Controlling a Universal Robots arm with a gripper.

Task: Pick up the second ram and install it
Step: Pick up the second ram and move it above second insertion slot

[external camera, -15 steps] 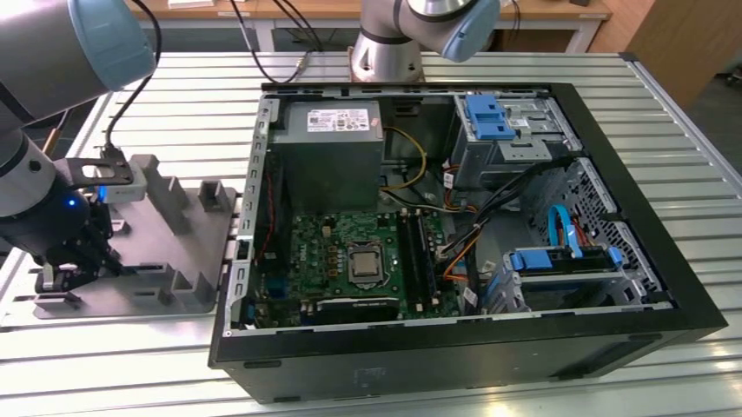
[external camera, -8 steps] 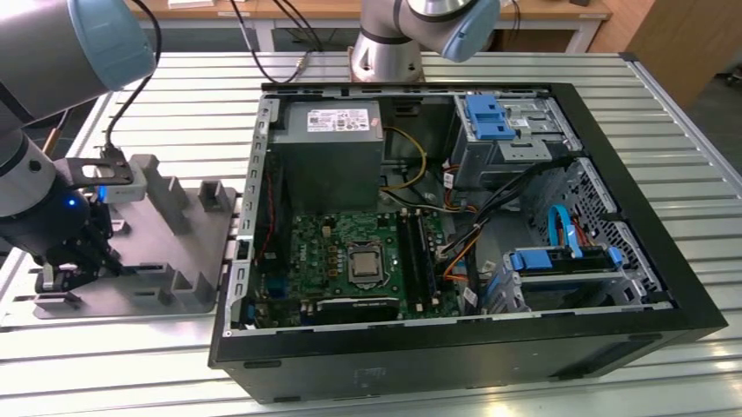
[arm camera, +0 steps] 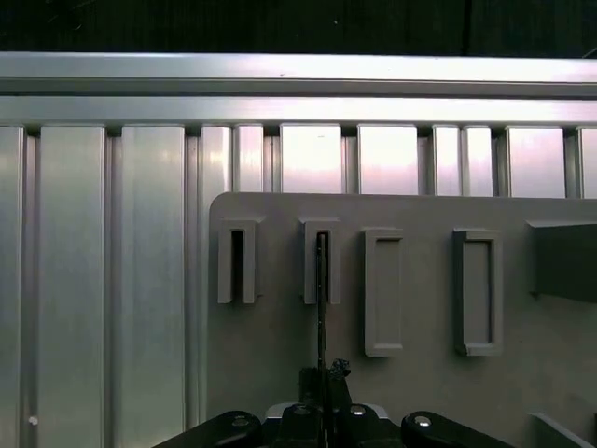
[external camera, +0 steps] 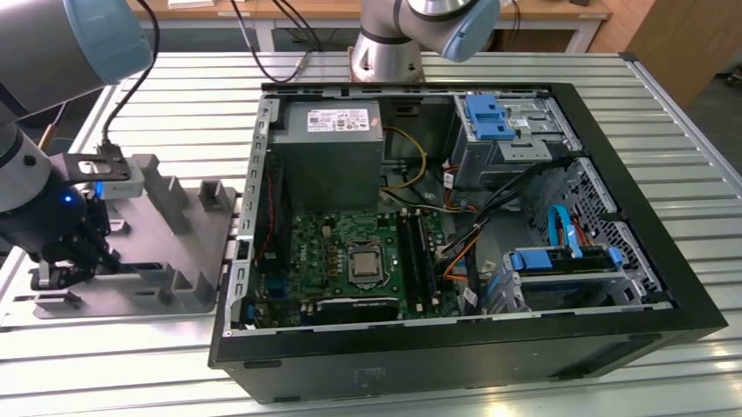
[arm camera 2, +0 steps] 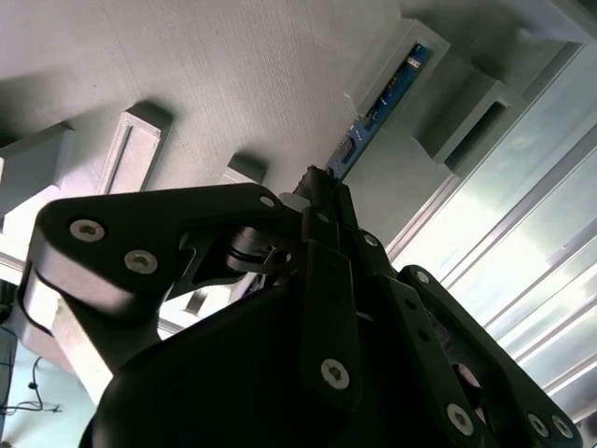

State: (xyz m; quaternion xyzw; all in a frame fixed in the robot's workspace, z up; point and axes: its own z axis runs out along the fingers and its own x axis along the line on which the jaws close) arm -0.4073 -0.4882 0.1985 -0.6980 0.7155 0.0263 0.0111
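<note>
Your ribbed aluminium tabletop [external camera: 174, 87] is carrying the whole setup. The open black computer case [external camera: 464, 356] is lying on it toward the exterior view's right, with its inside facing up. Your arm [external camera: 35, 174] is reaching down at the exterior view's left, over the grey holder plate [external camera: 151, 252] that is lying flat on the tabletop just beside the case. Inside the case, the green motherboard [external camera: 325, 252] is lying flat near the wall closest to the plate, with its long black slot rails running beside the processor socket. In the first wrist view you are looking along the plate at a row of raised grey holder blocks, and the slotted holder block [arm camera: 308, 266] second in that row is the one that is carrying the stick. The end effector [external camera: 58, 269] is sitting low over the near corner of the plate, well apart from the case. In both wrist views its black fingers are drawn together at the tip [arm camera 2: 317, 187] [arm camera: 322, 378], clamping the near end of the second ram. The second ram [arm camera 2: 382, 103] is standing on edge, its far end resting in the block's slot and its blue-edged side catching the light. In the first wrist view it [arm camera: 322, 308] is showing as a thin dark line running from the block straight into the fingers.
</note>
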